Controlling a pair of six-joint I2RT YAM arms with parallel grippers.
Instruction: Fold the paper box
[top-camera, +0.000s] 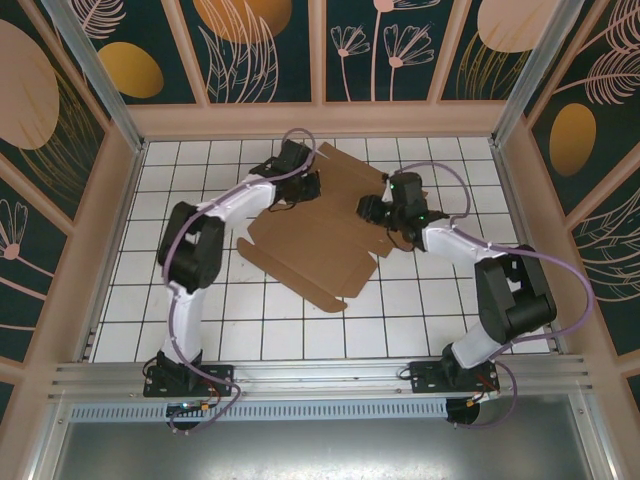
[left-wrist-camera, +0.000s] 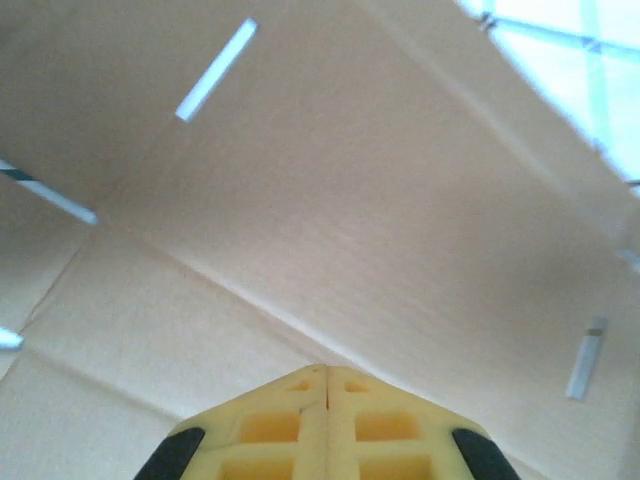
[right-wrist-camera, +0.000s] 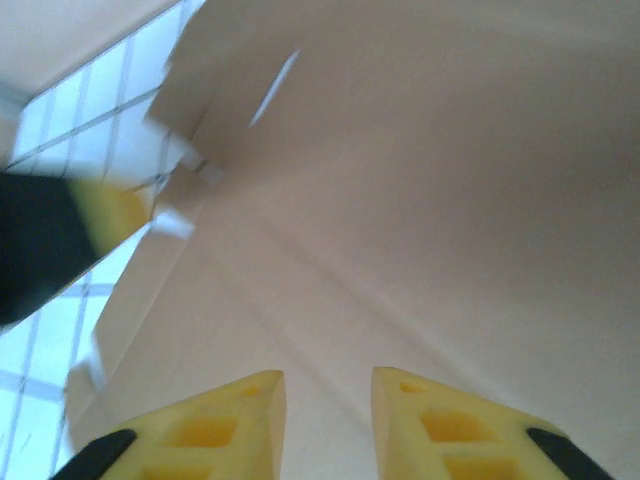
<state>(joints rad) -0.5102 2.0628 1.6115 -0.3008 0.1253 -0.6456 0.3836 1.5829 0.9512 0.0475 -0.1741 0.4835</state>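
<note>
Two grippers are hanging over the paper box (top-camera: 318, 245), which is lying spread out on the white tiled table (top-camera: 200, 320). Its far half is sitting directly beneath both tools and its near flaps are reaching back toward the arm bases. The left gripper (top-camera: 303, 187) is clenching its yellow fingers (left-wrist-camera: 290, 420) together on nothing, with creases and narrow slots lying just ahead of its tips. The right gripper (top-camera: 372, 208) is closing its parted fingers (right-wrist-camera: 215, 425), with bare cardboard showing beyond the gap. Whether any box wall is standing upright, I cannot tell.
</note>
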